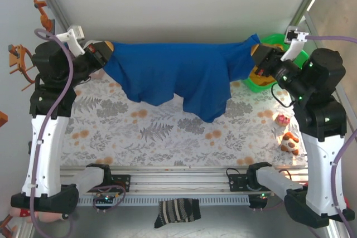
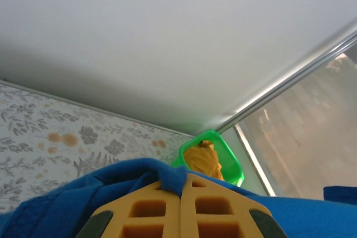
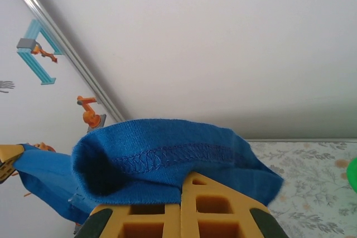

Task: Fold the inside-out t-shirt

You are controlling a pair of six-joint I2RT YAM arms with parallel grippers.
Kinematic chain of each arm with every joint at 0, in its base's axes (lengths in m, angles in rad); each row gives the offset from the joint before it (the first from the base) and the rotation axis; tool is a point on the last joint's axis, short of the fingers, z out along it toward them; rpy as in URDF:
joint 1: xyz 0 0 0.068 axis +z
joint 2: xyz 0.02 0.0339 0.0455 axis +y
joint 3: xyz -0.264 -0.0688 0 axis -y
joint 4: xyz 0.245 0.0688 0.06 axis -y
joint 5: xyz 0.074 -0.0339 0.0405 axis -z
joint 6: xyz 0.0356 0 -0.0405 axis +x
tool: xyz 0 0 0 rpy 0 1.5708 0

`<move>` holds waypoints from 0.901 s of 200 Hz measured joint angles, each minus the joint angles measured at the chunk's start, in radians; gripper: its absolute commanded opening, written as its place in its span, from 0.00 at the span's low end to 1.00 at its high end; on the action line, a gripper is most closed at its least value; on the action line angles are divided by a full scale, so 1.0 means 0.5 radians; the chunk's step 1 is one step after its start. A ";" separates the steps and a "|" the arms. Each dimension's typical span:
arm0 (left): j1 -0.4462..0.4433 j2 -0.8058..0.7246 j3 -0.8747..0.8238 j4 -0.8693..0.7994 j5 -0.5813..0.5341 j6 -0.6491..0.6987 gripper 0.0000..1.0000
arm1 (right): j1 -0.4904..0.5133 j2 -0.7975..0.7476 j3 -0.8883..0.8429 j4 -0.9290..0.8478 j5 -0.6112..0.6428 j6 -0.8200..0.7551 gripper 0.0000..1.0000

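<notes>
Top external, t-shirt (image 1: 178,73) hanging between left hand (image 1: 107,48) and right hand (image 1: 255,44), both clamped on it

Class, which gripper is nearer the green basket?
Right. The right gripper, gripping the t-shirt, is beside the green basket; the left gripper holds the shirt's other end, across the table.

No lettering, label, brand or number is legible on the inside-out t-shirt (image 1: 178,76) or anything else.

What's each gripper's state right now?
Left gripper: shut on the royal-blue cloth t-shirt.
Right gripper: shut on the same t-shirt, other end.
</notes>
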 measured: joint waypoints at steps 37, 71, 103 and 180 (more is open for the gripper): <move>0.000 0.060 0.128 0.005 0.001 -0.034 0.00 | 0.000 0.159 0.249 -0.014 -0.008 -0.009 0.00; 0.002 0.322 0.162 0.066 -0.010 -0.015 0.00 | -0.002 0.426 0.304 0.043 0.011 -0.063 0.00; 0.018 0.780 0.144 0.154 -0.038 0.043 0.00 | -0.014 0.836 0.250 0.165 0.053 -0.107 0.00; 0.072 2.069 0.933 0.141 -0.146 0.184 0.65 | -0.089 2.342 1.216 0.102 0.110 -0.115 0.56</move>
